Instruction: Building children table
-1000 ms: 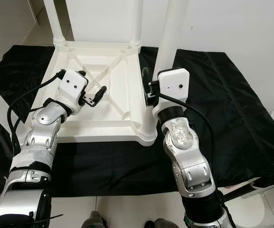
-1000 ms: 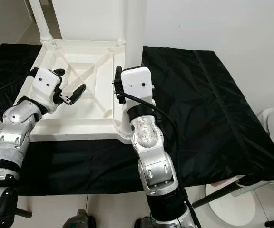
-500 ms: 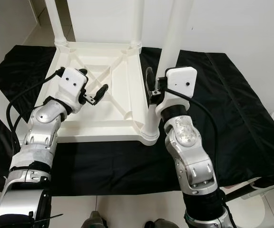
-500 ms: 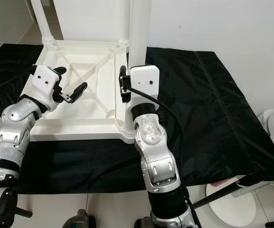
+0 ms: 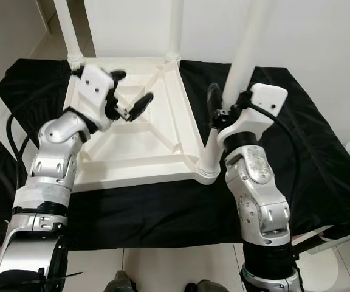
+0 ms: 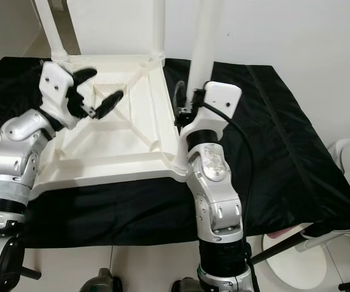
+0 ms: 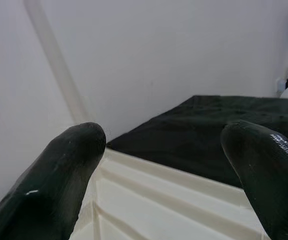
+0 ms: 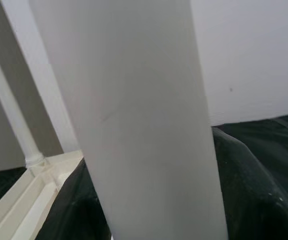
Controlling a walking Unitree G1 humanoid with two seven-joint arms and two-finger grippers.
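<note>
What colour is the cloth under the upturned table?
Black. The cloth shows best in the right eye view, under the white table.

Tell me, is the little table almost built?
Nearly, it seems. The white tabletop lies upside down on the black cloth, with legs standing in its corners. The right gripper grips the near right leg, perhaps seating it. The left gripper hovers open over the tabletop. Left, probably: checking that leg and flipping the table upright.
</note>
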